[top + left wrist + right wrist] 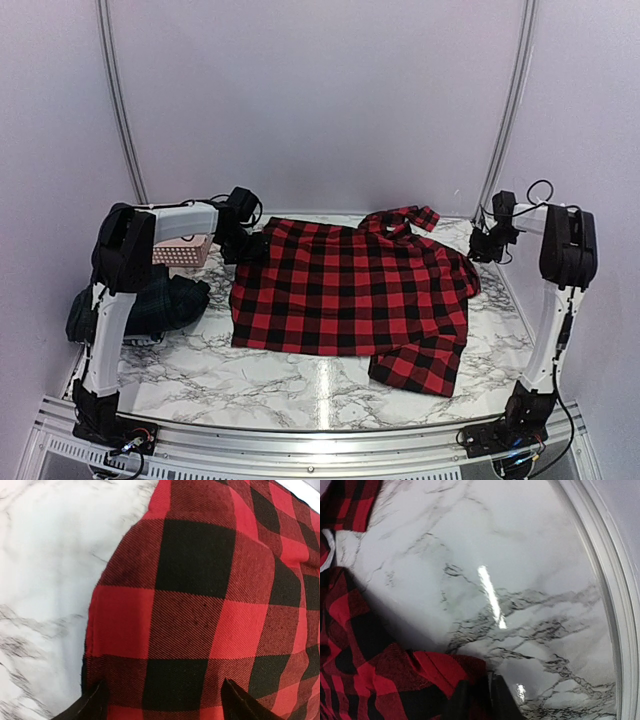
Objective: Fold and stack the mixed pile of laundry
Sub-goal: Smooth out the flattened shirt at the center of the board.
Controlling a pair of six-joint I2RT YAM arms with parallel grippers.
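Top view: the red-and-black checked shirt [350,290] lies spread on the table [250,385]. Left wrist view: left jaws wide apart, empty, over it. Right wrist view: right jaws nearly closed at its edge, grip unclear.

Shirt [350,290]: red-and-black check in big squares, with dark red twill where the colours cross and a white sliver at its edge in the right wrist view. Bundled garment [160,303]: dark green plaid with near-black lines. Basket [185,252]: pale pink, dotted lattice. Table [250,385]: white marble print with grey-black veins. Left arm [125,250] and right arm [567,250]: black with white links. Walls [320,100]: pale lilac-white. Rails [300,440]: silver-grey.
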